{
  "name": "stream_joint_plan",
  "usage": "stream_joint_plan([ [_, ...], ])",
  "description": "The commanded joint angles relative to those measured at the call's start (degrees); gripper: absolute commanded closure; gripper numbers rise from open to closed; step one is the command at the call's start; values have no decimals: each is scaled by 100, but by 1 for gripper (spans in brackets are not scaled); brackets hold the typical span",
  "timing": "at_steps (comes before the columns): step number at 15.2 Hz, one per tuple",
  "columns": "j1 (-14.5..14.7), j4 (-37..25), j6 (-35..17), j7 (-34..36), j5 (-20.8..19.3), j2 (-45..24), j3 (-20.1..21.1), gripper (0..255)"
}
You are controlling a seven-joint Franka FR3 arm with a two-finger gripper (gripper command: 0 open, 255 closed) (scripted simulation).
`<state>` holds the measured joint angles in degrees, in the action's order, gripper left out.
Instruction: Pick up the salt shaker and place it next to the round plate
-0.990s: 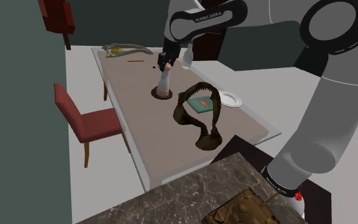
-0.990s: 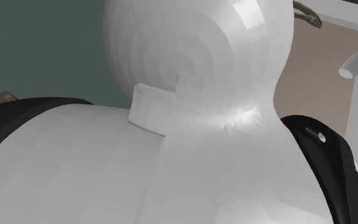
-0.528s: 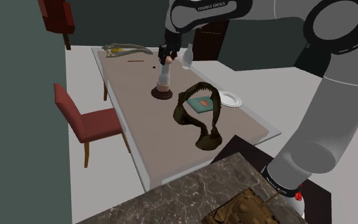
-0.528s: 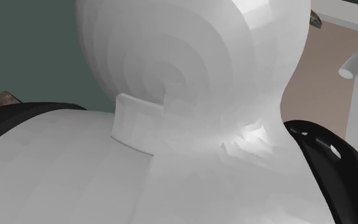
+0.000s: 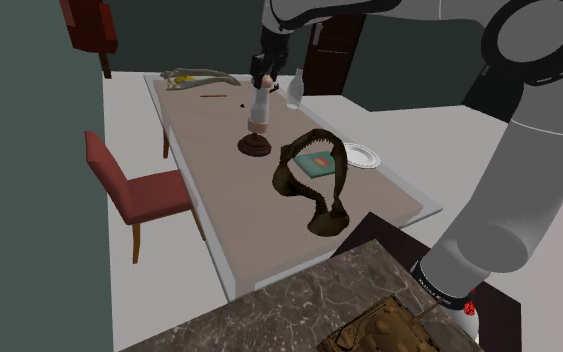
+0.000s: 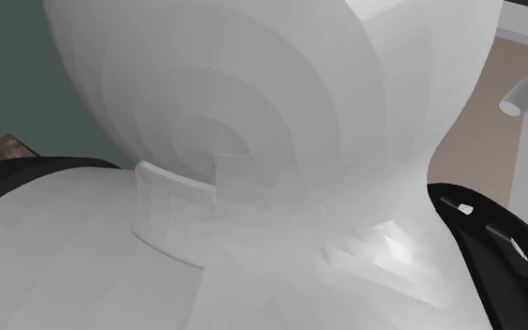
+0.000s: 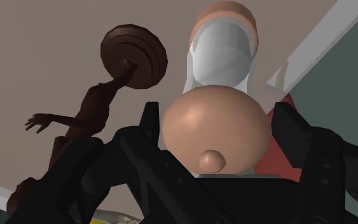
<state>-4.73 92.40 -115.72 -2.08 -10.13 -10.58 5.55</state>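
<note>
Black claw clenched on the salt shaker, carry to the plate comes next

Shoulder view: the claw [image 5: 261, 80] grips the top of the salt shaker [image 5: 259, 108], which hangs upright and appears just clear of a dark brown disc [image 5: 254, 146] on the tan table [image 5: 219, 210]. The round plate [image 5: 362, 156], small and white, sits well apart from the shaker, toward this view's right and nearer the stand. A teal book [image 5: 316, 166] lies just beside the plate. A looped olive object [image 5: 314, 185] stands tall around the book, between the shaker and the plate.

Second exterior view: the white arm [image 6: 252, 141] looms close to the lens, with a strip of the tan tabletop past its right edge. Neither the plate nor the shaker can be made out.

Wrist view: both black fingers press against the shaker's peach, knobbed cap, one on each side, so the hold looks firm. Its pale body and peach foot point down toward the tabletop. The brown disc lies just beside the foot.

Judgement: the pick looks done and the carry has not yet begun. The next move calls for enough height to pass the olive loop and the book. Then the shaker must come down upright on bare table just beside the plate, not on its rim, and be released
</note>
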Motion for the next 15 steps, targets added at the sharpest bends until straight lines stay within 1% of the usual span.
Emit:
stream_joint_plan([
  [1,-6,-183,160,-42,15,-20,-3,255],
  [5,1,-474,434,-81,30,-34,2,255],
  [10,-373,-193,-5,-645,186,-111,-210,255],
  [15,-743,-112,-371,-1220,352,-332,-403,255],
])
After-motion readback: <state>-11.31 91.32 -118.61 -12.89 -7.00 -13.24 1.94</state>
